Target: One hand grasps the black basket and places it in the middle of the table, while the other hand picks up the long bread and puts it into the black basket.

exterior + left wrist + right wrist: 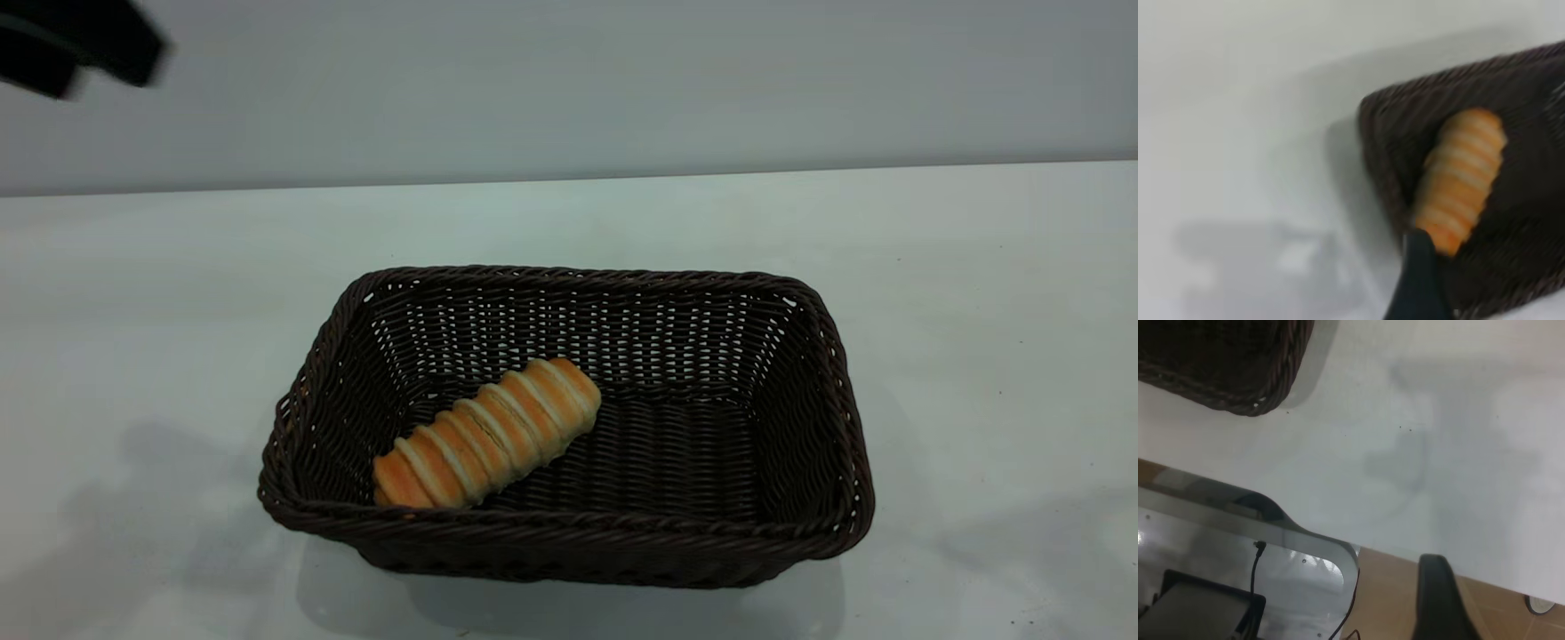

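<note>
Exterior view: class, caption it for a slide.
The long bread lies diagonally inside the black basket.

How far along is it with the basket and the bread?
It looks essentially finished. The black basket stands on the table, about mid-table, and the long bread lies inside it toward its left end. Nothing is being held: the left arm's gripper is up and away. Nothing visible remains to do.

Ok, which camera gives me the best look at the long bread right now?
The exterior view: the long bread shows whole and sharp, lying diagonally in the black basket toward its left side. The left wrist view shows it blurred, with one end behind a dark finger. The right wrist view shows only a basket corner, no bread.
</note>
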Robot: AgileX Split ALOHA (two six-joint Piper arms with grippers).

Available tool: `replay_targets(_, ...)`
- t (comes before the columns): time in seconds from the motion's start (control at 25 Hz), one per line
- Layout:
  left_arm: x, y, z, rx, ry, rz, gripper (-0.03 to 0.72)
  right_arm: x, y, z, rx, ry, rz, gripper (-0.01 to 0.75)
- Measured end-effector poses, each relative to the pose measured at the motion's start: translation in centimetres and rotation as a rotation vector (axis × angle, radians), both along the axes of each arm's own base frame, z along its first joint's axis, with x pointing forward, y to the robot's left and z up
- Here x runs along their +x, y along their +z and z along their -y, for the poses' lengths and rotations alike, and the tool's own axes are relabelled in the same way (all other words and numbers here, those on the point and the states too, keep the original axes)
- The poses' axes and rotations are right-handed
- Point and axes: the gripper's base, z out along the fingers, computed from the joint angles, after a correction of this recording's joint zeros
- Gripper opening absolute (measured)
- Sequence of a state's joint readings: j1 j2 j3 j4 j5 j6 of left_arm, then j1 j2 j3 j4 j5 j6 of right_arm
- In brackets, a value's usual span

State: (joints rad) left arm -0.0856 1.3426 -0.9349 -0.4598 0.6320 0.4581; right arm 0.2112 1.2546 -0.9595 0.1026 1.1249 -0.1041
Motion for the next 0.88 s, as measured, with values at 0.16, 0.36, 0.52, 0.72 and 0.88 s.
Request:
replay_targets(0.16, -2.5, 1.5, -1.7, 0.153, 0.078, -0.070, 0.582, 0.0, 0.0, 0.0, -0.005, 0.004, 0.001, 0.479)
replay_targets(0.36, -4.9, 3.4, -3.3, 0.280, 0.170, -0.115, 0.582, 0.0, 0.0, 0.2, -0.020, 0.007, 0.000, 0.479)
replay_targets(0.52, -7.2, 4.5, -3.9, 0.329, 0.192, -0.158, 0.582, -0.7, 0.7, 0.5, -0.036, 0.012, 0.018, 0.479)
replay_targets(0.72, -10.1, 6.4, -4.3, 0.320, 0.228, -0.092, 0.583, -3.6, 3.4, 1.1, -0.014, 0.012, 0.124, 0.479)
replay_targets(0.88, -13.0, 8.0, -4.6, 0.306, 0.246, -0.004, 0.584, -6.9, 5.7, 1.8, 0.006, 0.012, 0.221, 0.479)
